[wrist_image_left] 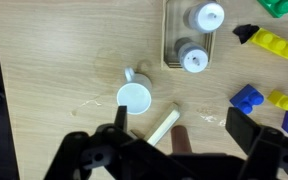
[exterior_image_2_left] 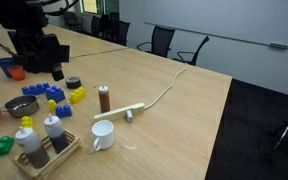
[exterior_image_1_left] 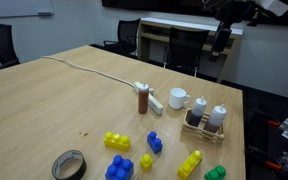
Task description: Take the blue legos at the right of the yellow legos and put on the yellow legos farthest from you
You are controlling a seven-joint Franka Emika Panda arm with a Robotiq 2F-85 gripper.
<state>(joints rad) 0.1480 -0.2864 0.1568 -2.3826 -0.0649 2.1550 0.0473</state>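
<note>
The small dark-blue lego [exterior_image_1_left: 155,143] lies on the wooden table, to the right of the wide yellow lego brick [exterior_image_1_left: 117,141]. Both show in both exterior views, the blue piece [exterior_image_2_left: 53,105] and the yellow brick [exterior_image_2_left: 77,96]. In the wrist view the blue piece [wrist_image_left: 247,97] lies at the right; the yellow brick is out of that view. My gripper [exterior_image_1_left: 221,40] is open and empty, high above the table and far from the legos. Its fingers [wrist_image_left: 181,130] frame a brown shaker far below.
A larger blue lego cluster [exterior_image_1_left: 119,168], a tiny yellow block [exterior_image_1_left: 146,161], a long yellow bar [exterior_image_1_left: 190,163] and a green piece [exterior_image_1_left: 215,173] lie nearby. A tape roll [exterior_image_1_left: 69,165], brown shaker [exterior_image_1_left: 144,100], white mug [exterior_image_1_left: 178,98], power strip [exterior_image_1_left: 151,97] and bottle rack [exterior_image_1_left: 206,120] stand around.
</note>
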